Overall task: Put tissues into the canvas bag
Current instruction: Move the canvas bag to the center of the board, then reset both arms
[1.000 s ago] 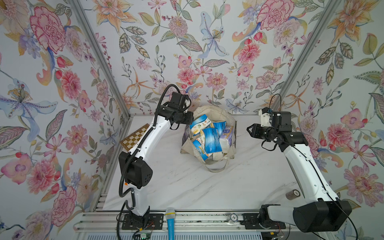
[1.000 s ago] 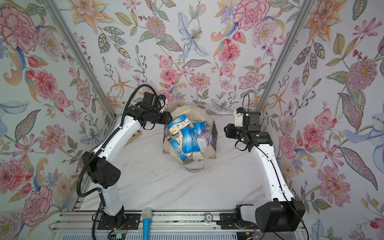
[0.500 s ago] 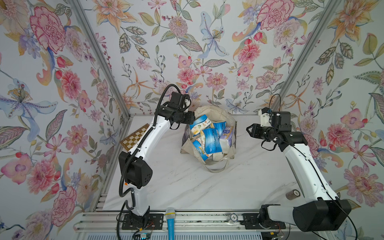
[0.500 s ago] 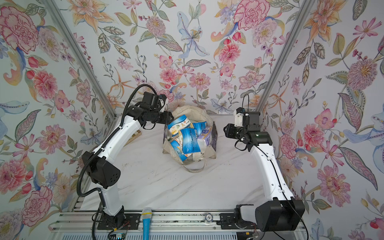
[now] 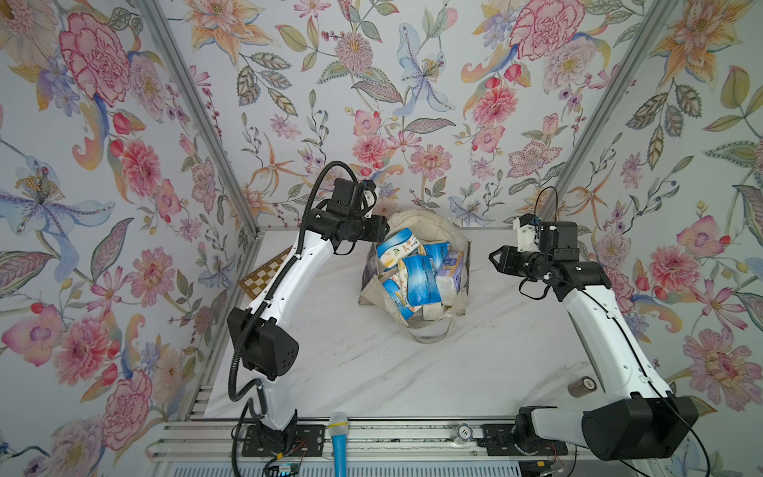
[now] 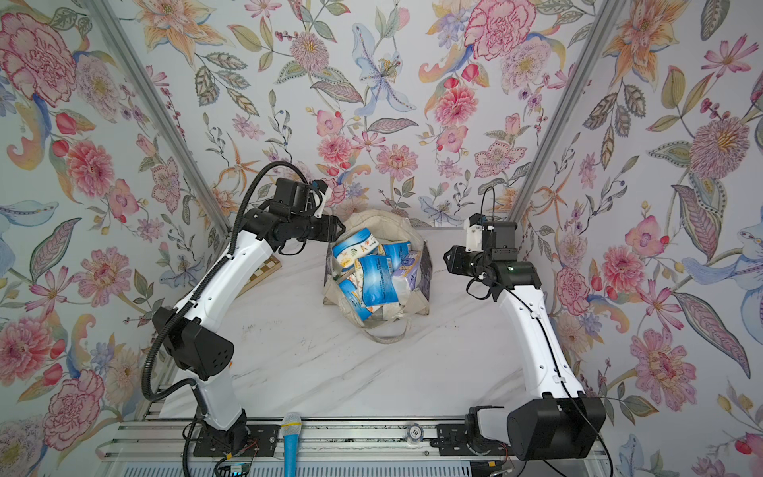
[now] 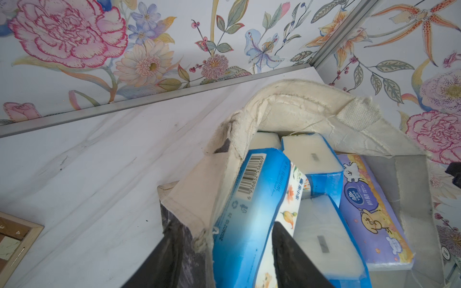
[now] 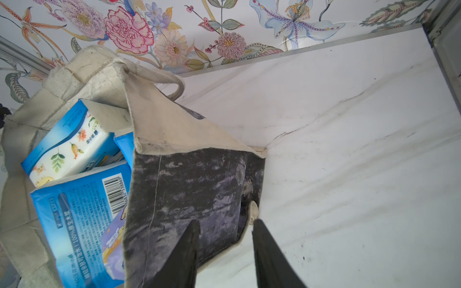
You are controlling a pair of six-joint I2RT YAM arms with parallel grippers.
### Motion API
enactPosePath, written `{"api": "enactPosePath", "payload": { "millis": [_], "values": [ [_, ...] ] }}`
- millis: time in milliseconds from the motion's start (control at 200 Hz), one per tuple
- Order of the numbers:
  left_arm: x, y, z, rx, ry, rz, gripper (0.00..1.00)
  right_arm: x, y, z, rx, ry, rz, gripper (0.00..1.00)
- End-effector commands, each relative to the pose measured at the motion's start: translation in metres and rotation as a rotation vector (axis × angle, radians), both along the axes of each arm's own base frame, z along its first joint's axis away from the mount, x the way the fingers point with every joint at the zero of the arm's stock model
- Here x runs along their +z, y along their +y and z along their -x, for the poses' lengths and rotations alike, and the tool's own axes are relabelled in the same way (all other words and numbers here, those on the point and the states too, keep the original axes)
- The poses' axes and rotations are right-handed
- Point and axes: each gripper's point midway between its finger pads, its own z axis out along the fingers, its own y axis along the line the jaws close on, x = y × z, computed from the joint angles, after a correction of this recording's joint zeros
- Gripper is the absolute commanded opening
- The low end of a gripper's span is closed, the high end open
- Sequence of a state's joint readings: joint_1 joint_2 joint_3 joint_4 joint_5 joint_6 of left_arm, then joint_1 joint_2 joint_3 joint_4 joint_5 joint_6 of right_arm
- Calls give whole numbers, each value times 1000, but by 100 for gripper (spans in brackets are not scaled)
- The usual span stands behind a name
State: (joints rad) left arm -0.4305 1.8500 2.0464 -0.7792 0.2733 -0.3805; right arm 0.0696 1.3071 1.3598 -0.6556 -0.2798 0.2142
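Observation:
The cream canvas bag (image 5: 429, 219) (image 6: 384, 219) stands open at the back middle of the white table, with a dark grey panel (image 8: 194, 189) on its right side. Several tissues (image 5: 417, 272) (image 6: 377, 274) fill it, mostly blue-and-white packs (image 7: 252, 199) (image 8: 74, 219) plus a lavender one (image 7: 369, 207). My left gripper (image 5: 386, 233) (image 7: 224, 229) is open at the bag's left rim (image 7: 299, 99); the rim edge and a blue pack's end show between its fingers. My right gripper (image 5: 493, 259) (image 8: 227, 222) is open and holds nothing, a short way right of the bag.
A wooden chessboard (image 5: 264, 274) (image 7: 12, 239) lies at the table's left edge, partly under the left arm. A small brown roll (image 5: 581, 386) stands at the front right. A blue microphone (image 5: 338, 437) and a chip (image 5: 464, 432) rest on the front rail. Floral walls close three sides.
Both arms stay almost where they were. The jaws of both grippers have parted a little wider. The bag and the packs have not shifted.

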Motion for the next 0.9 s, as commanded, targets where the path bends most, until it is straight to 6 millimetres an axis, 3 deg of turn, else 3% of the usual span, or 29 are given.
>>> {"api": "enactPosePath", "payload": {
  "millis": [0,220,260,395,471,571,661,751,896],
  "values": [
    [34,26,3,63,-110,-7,58,-4,-1,-4,-7,-3,4,42],
    [54,80,3,209,-260,48,61,-11,-11,-7,-42,-7,17,48],
    [69,91,12,231,-311,79,62,-13,-14,-7,-54,-9,22,49],
    [63,126,20,314,-366,96,65,-25,-31,-10,-118,-16,22,55],
    [54,146,23,374,-386,83,65,-36,-41,-12,-159,-20,6,55],
    [37,173,28,475,-434,35,66,-57,-58,-14,-228,-18,5,65],
    [16,194,37,561,-493,-15,71,-77,-68,-15,-273,-12,13,83],
    [-10,215,48,657,-555,-52,83,-94,-75,-15,-301,-15,35,100],
    [-53,245,70,812,-639,-78,84,-119,-85,-15,-352,-2,67,99]
  ]
}}
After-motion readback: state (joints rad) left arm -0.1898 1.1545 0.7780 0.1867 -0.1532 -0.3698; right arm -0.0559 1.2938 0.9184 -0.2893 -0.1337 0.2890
